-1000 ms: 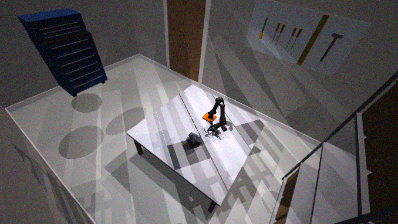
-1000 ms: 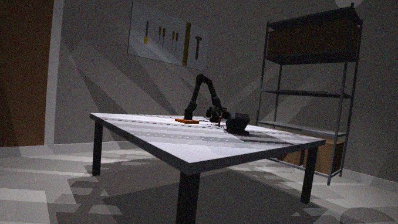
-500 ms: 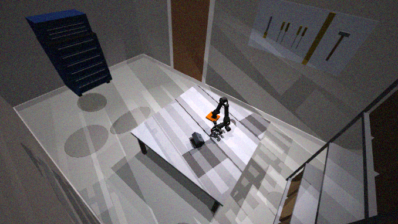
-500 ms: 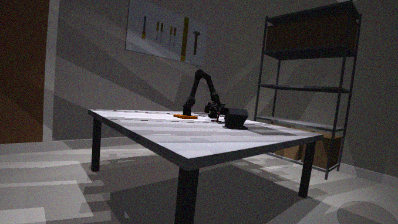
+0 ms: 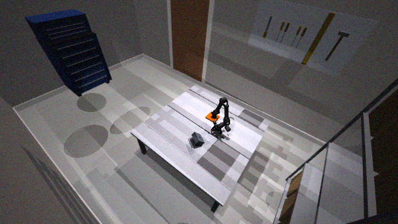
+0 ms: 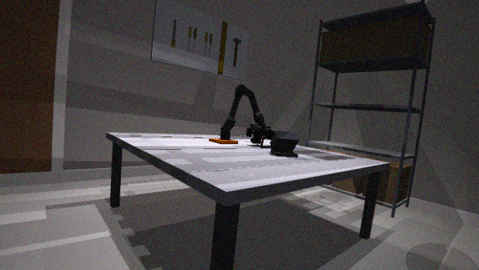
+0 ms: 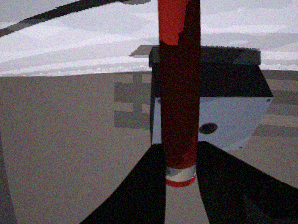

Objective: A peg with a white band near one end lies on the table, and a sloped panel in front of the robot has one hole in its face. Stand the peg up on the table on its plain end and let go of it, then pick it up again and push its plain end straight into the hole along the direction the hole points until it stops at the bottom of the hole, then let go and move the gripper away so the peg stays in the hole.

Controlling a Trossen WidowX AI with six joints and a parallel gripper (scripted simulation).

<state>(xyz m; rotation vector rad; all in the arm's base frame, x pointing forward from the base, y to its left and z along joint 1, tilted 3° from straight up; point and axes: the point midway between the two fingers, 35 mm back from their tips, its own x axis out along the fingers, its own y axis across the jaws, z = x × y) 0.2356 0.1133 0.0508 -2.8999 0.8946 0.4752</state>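
A: Peg (image 7: 178,83), where is it?

B: Between my jaws, which are closed on it. In the wrist view the red shaft runs up the middle of the frame, with its white band (image 7: 180,175) at the lower end, close to my fingers.

A: And the sloped panel (image 5: 196,139)?

B: It sits on the surface (image 5: 179,158) near the middle, beside my gripper (image 5: 217,132). In the wrist view it lies behind the peg, and a small dark hole (image 7: 208,128) shows in its pale face, just right of the shaft.

A: Is the peg touching the surface?

B: I cannot tell; in the exterior view it is only a thin red sliver (image 6: 261,141) under the gripper, just beside the panel.

A: Your base?

B: On the orange plate (image 5: 212,116), toward the far edge of the surface.
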